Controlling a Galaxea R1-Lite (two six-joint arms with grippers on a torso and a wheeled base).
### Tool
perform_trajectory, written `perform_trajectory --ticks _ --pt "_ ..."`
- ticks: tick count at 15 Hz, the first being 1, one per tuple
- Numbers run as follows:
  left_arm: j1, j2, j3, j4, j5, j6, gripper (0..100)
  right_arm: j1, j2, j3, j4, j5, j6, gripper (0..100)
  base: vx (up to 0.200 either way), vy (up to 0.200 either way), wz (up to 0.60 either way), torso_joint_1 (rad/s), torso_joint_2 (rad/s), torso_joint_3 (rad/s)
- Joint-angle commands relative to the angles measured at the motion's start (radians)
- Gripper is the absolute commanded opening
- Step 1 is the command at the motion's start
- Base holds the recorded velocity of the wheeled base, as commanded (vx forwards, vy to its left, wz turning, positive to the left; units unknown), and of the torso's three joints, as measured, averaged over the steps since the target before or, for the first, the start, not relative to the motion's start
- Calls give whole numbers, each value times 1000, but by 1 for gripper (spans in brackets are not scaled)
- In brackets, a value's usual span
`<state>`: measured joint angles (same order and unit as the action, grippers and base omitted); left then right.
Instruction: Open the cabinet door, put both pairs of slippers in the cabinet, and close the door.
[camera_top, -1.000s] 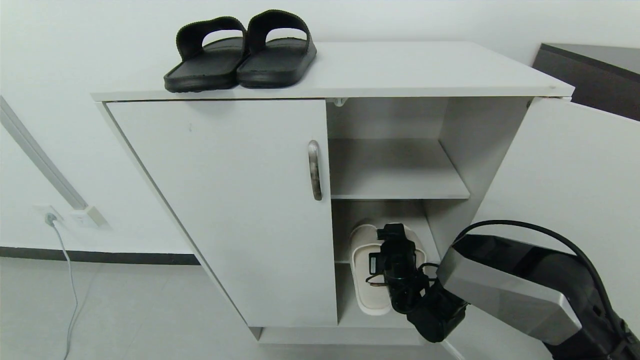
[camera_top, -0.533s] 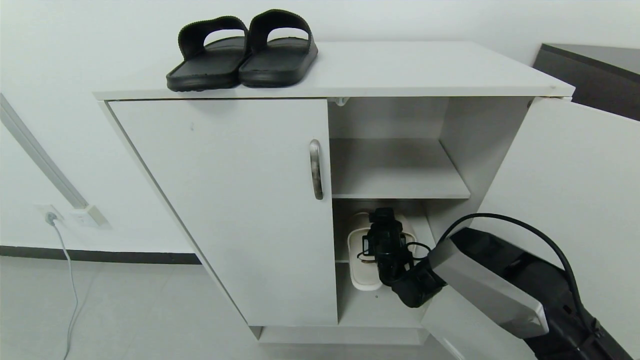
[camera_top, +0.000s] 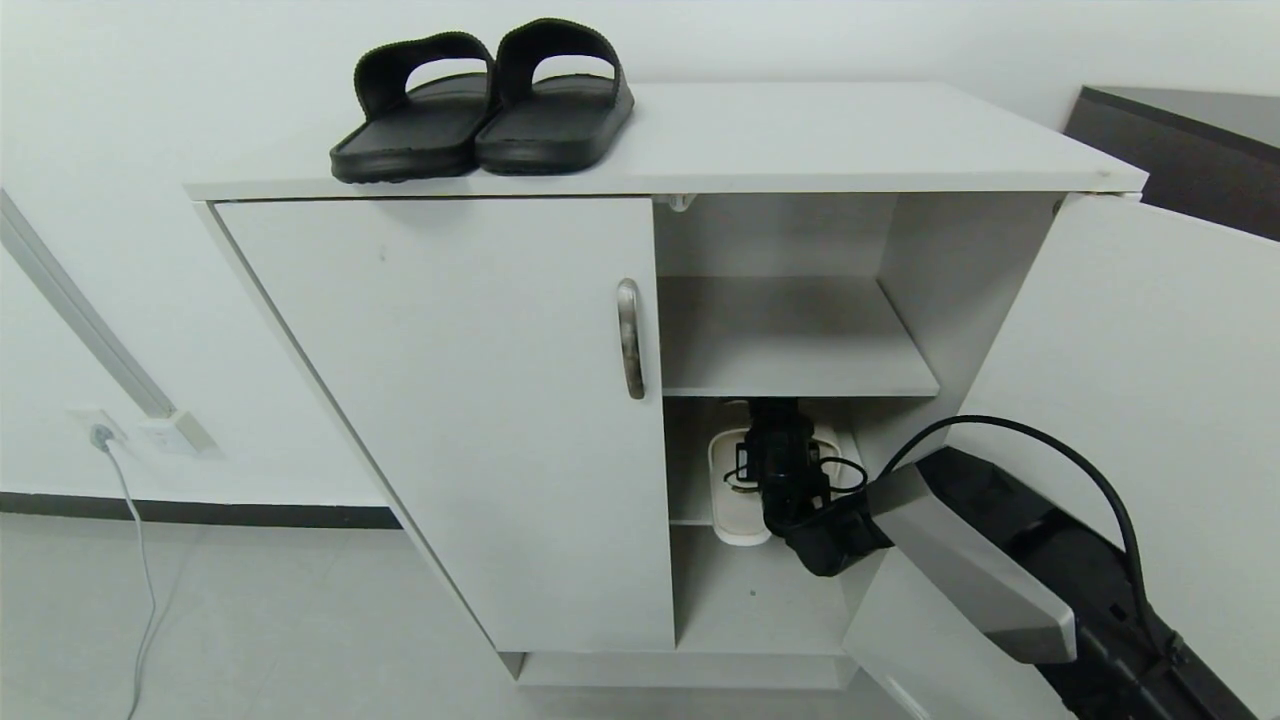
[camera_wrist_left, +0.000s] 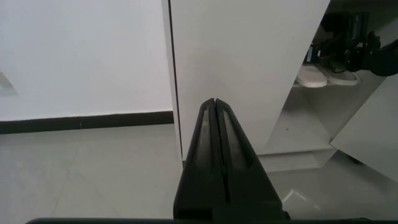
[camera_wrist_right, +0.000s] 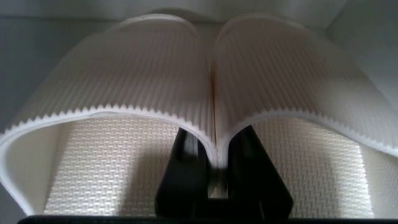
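Your right gripper (camera_wrist_right: 215, 165) was clamped almost fully shut. Its two black fingers (camera_wrist_right: 186, 163) pinched together the inner strap edges of the pair of cream-white ribbed rubber slippers (camera_wrist_right: 143, 74). The straps arched away to either side of the fingers, so the two slippers sat side by side right at the fingertips, toes pointing away from the wrist.

From the head camera, that gripper (camera_top: 778, 455) was reaching inside the white wooden cabinet (camera_top: 850, 140), just under the upper shelf (camera_top: 790, 340). The slippers (camera_top: 735, 500) hung immediately below it and slightly to its left, with their heels sticking out past the front edge of the second shelf. You could not tell whether the soles were touching that shelf.

To the right of the gripper, beside the arm, the right-hand door (camera_top: 1130, 380) stood swung wide open. To its left the left-hand door (camera_top: 450, 400) was closed, and its metal bar handle (camera_top: 629, 340) was near the gripper but higher. Well above and further left, the pair of black rubber slide slippers (camera_top: 480, 105) sat side by side on the cabinet top.

Your left gripper (camera_wrist_left: 214, 118) had its fingers pressed flat together with nothing between them. It was low down, well apart from the right gripper, and faced the closed door, with the white pair (camera_wrist_left: 314, 78) beyond it.
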<state>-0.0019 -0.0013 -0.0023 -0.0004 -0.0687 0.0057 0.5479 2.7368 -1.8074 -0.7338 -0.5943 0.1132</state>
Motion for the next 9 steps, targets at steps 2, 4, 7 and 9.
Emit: perform_trajectory --ticks 2,4,7,9 --pt "0 1 -1 -1 0 0 0 -9 17 -26 8 2 -1 0 0 0 0 0 0 0" --pt "0 1 1 0 0 0 0 -11 23 -27 10 10 0 0 0 0 0 0 0 0" --pt "0 1 1 -1 0 0 0 -11 29 -35 10 16 0 0 0 0 0 0 0 0" --pt "0 1 1 -1 0 0 0 -11 34 -50 13 16 0 0 0 0 0 0 0 0"
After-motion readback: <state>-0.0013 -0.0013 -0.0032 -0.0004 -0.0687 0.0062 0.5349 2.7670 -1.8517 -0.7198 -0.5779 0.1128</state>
